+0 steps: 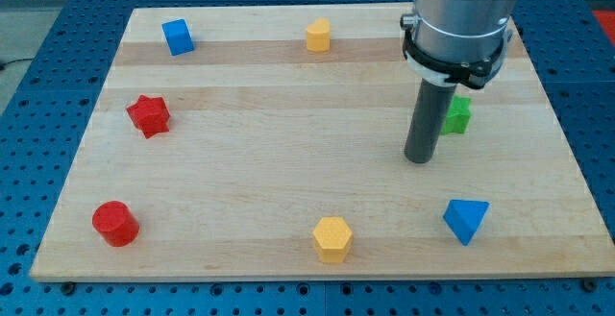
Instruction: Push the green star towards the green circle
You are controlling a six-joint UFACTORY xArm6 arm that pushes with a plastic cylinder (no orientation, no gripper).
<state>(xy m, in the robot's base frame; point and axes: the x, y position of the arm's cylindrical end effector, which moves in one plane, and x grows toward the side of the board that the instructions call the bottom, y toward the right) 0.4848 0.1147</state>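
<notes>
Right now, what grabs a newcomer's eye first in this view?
The big grey arm coming down from the view's top right, its dark rod ending at my tip just left of a green block half hidden behind it. Then the bright blocks ringing the wooden board, such as the red star at the left.

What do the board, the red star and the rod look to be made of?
Board: pale wood, smooth, with visible grain bands. Red star: probably moulded plastic, uniform colour, soft sheen. Rod, ending at my tip: dark, matte, likely metal or plastic; the material cannot be told. My tip sits just left of a green block.
</notes>
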